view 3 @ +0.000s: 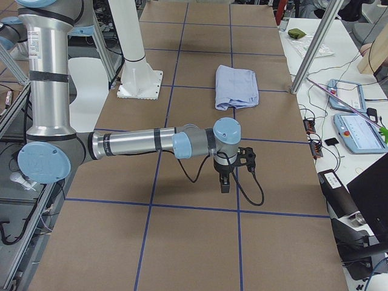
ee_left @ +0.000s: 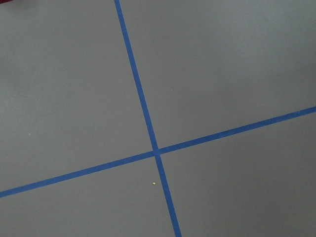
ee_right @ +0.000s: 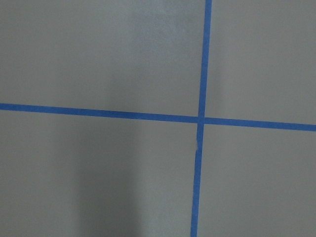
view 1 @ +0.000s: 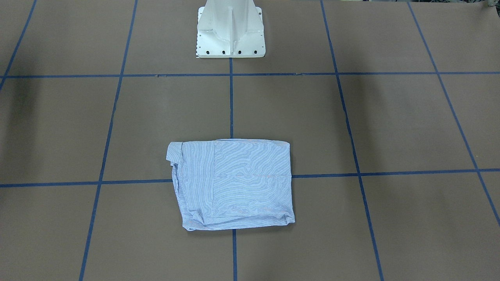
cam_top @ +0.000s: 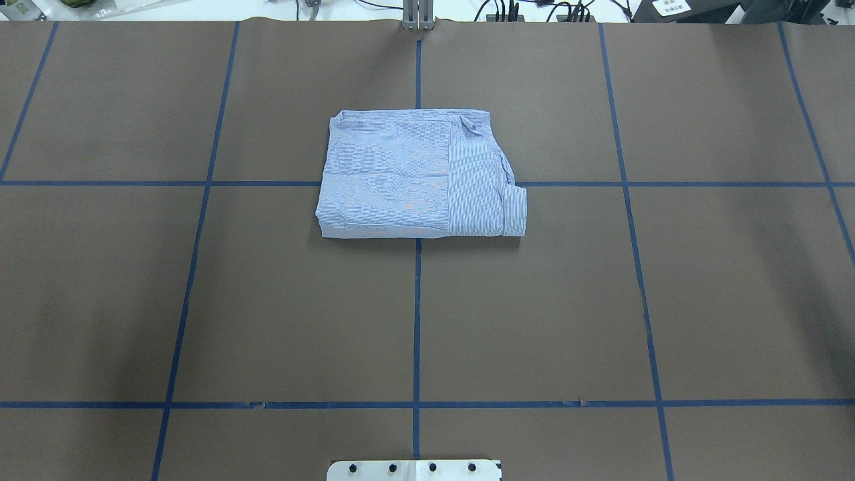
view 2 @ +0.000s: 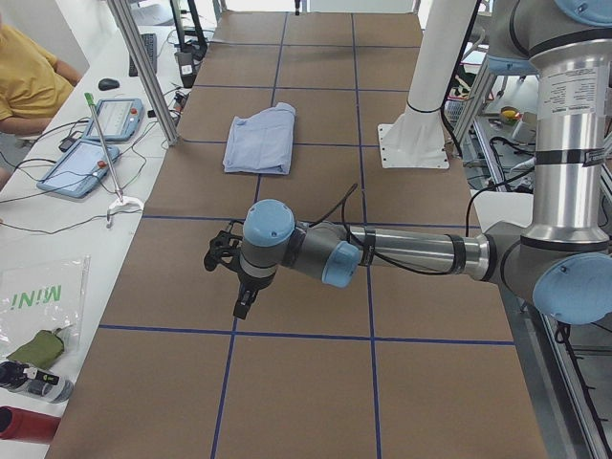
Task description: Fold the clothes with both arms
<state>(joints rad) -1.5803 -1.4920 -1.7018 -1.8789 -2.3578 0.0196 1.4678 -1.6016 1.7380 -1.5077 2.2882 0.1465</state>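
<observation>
Folded shirt [cam_top: 414,177] on our surface [cam_top: 267,300].
Well apart from the shirt hang left pincer [view 2: 242,308] and right pincer [view 3: 224,185]; we cannot tell how far either is open.

left arm [view 2: 411,253]: forearm stretched level, wrist bent | left end effector [view 2: 243,306]: points down, jaw spacing unreadable | right arm [view 3: 136,143]: forearm level, wrist bent | right end effector [view 3: 224,185]: points down, jaw spacing unreadable

Overhead and front cameras face oppositely, sharing shirt [cam_top: 401,174]
</observation>
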